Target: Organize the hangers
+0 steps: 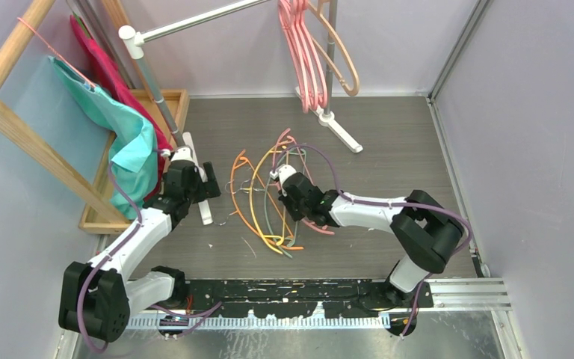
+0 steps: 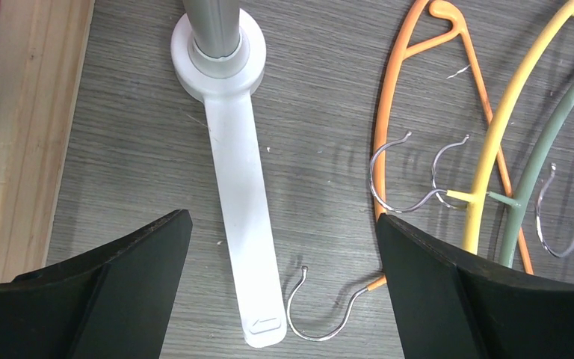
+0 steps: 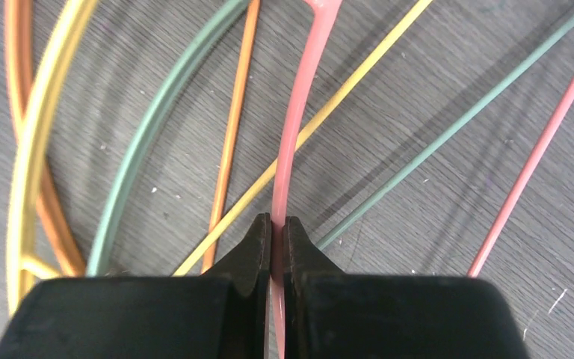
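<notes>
nearest, at the near edge, stand the two arm bases. the left arm (image 1: 131, 247) reaches toward the far left. its left gripper (image 2: 284, 224) is spread wide, holds nothing, and hovers over the white rack foot (image 2: 239, 224). the wooden frame (image 1: 15, 127) and teal cloth (image 1: 131, 138) are on its left.

just right of it the thin hangers (image 1: 269, 202) lie in a loose pile on the grey surface: orange, yellow, grey-green and pink, with their wire hooks (image 2: 400, 179) bunched close. in the pile's right part the right gripper (image 3: 277, 224) has its fingers pressed together on a thin pink hanger (image 3: 291, 134), pinching its bar. at the far edge, thick pink hangers (image 1: 303, 52) and a beige hanger (image 1: 344, 71) hang on the rail (image 1: 194, 22).

the pinched bar crosses a yellow hanger (image 3: 344, 82) and runs close to green ones. a lift could drag neighbours along if a hook or bar is snagged. the pinch is narrow and on a slim bar, so the hanger may swing, twist or slip out.
</notes>
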Controlling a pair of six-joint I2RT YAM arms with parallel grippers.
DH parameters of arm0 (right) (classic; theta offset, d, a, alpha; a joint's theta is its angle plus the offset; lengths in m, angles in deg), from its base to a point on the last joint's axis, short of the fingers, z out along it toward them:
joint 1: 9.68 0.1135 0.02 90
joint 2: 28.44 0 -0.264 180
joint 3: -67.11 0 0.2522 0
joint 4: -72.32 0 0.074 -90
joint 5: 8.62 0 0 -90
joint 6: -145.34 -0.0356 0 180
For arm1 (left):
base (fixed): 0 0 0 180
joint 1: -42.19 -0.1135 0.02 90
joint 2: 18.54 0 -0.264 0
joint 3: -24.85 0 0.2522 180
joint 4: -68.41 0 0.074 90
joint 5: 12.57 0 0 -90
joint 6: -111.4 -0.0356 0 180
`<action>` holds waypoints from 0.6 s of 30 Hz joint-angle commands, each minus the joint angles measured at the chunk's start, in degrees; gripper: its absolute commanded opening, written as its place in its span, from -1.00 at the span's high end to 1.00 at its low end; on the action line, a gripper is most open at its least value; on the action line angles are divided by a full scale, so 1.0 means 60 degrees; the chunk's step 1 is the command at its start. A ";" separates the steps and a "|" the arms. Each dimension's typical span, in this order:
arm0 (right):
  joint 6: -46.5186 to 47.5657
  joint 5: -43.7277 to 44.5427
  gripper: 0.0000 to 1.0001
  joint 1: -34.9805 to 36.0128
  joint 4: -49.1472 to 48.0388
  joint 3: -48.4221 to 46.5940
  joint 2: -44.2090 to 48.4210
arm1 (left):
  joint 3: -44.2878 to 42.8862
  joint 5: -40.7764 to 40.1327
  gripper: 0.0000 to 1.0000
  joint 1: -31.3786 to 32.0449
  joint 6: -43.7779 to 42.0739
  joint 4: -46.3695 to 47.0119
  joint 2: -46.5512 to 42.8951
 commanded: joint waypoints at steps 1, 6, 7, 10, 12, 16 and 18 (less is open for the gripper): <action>-0.0380 -0.0246 0.98 0.0014 -0.0484 -0.0501 0.1164 | -0.0179 -0.0184 -0.96 0.0029 -0.0018 0.0042 -0.0278; -0.1242 -0.0614 0.98 -0.0047 -0.0828 -0.1267 0.1990 | -0.0147 -0.0283 -0.96 0.0024 0.0036 0.0006 -0.0205; -0.1504 -0.0652 0.98 -0.0065 -0.1084 -0.1366 0.2137 | -0.0107 -0.0307 -0.96 0.0033 0.0065 0.0030 -0.0196; -0.2432 -0.0863 0.98 -0.0089 -0.2127 -0.1635 0.2361 | 0.0032 -0.0317 -0.96 0.0026 0.0172 0.0116 -0.0170; -0.2909 -0.1145 0.98 -0.0089 -0.2759 -0.1959 0.2207 | 0.0082 -0.0302 -0.96 0.0021 0.0189 0.0172 -0.0135; -0.3665 -0.1720 0.98 -0.0089 -0.3488 -0.3072 0.1474 | 0.0127 -0.0405 -0.96 0.0029 0.0193 0.0100 -0.0113; -0.4042 -0.2169 0.98 -0.0089 -0.3833 -0.3757 0.1040 | 0.0166 -0.0476 -0.96 0.0024 0.0182 0.0058 -0.0102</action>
